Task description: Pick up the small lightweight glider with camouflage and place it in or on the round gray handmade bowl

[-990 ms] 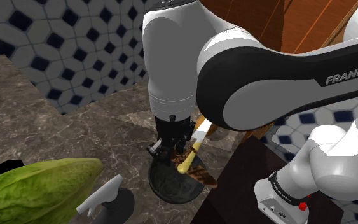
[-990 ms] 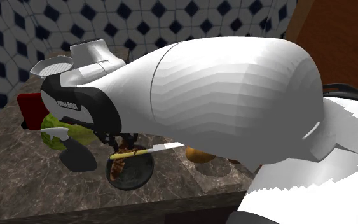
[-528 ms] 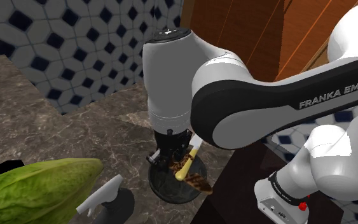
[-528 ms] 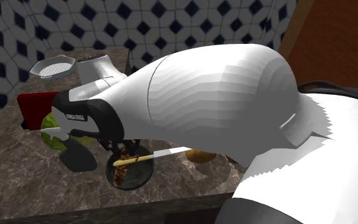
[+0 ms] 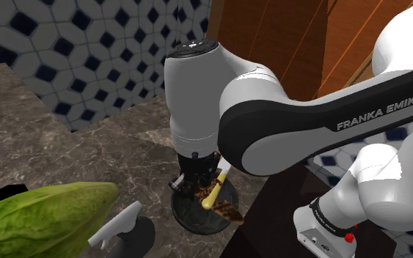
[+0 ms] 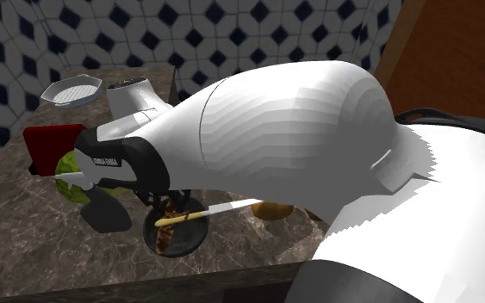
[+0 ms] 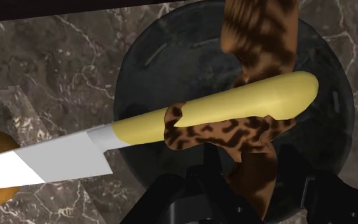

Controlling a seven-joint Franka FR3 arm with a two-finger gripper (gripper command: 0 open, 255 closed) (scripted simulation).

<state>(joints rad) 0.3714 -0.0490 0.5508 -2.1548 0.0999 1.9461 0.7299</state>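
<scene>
Item: camouflage glider point(image 7: 234, 111), brown-bodied, over dark round bowl point(image 7: 144, 70) on veined bench point(image 7: 56, 83). My pincer point(image 7: 254, 194): wide, wing between fingers, ungripped.

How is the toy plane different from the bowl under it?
The toy plane is long and thin; the bowl is round. The toy plane has a spotty brown body and wings; the bowl is plain dark grey. A knife's blade pokes past the bowl's rim.
</scene>
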